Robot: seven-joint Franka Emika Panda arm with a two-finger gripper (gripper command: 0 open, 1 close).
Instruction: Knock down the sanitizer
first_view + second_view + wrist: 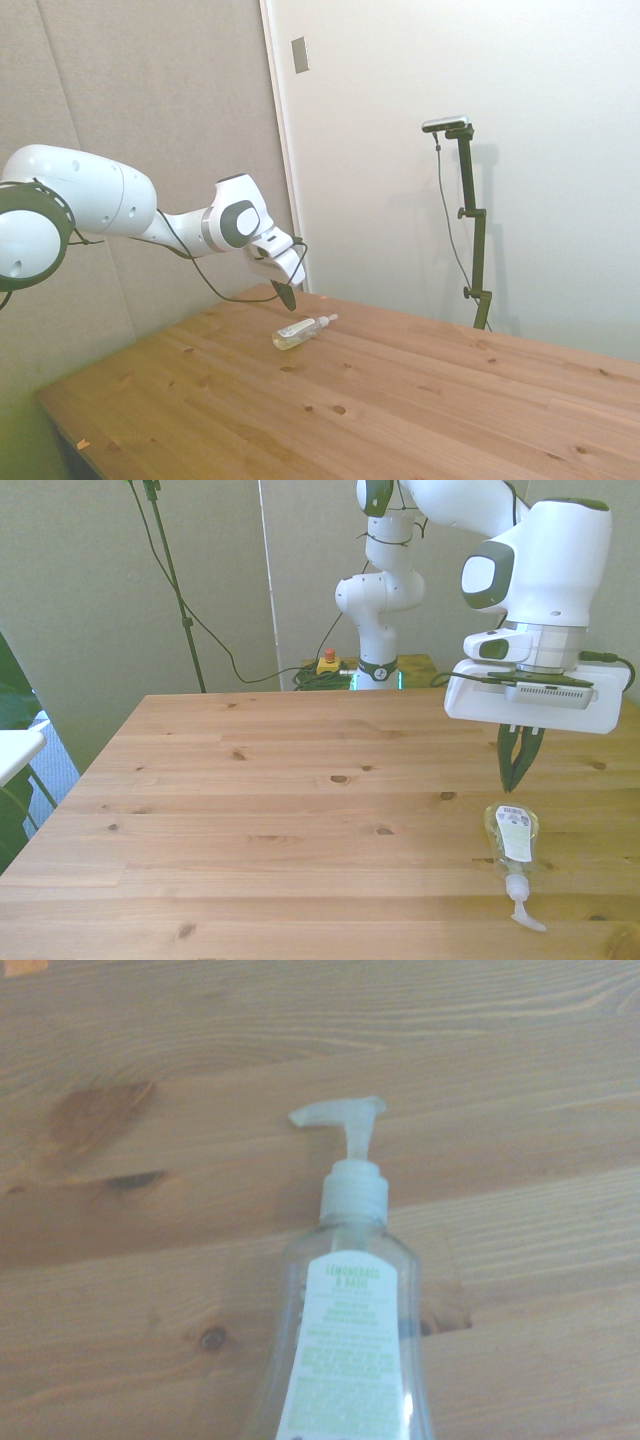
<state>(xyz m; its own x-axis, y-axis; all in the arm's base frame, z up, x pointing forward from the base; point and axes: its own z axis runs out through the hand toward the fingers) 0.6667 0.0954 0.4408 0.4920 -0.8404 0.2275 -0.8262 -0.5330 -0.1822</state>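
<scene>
You can see the sanitizer [511,838] lying flat on its side on the wooden surface [280,810]. It is not standing up. In the front view it lies near the front view's right edge, with its white pump cap pointing toward the camera and its bottom end pointing back toward the gripper [519,773].

The gripper hangs just above the bottle's bottom end and points down. In the front view its dark fingers [527,752] sit close together, with no gap between the tips. They pinch nothing. You cannot tell from this view if the tips touch the bottle.

The side view helps you there. It shows the gripper [287,297] up in the air, near the sanitizer [298,334] but apart from it. It also shows a bit of yellowish liquid pooled in the low side of the bottle. The fingers look like one dark tip there.

The wrist view shows you what the others do not: the sanitizer [345,1360] from close up, with a white label with green writing, the clear body, and the pump spout turned to one side. The writing is too blurry to read fully.
</scene>
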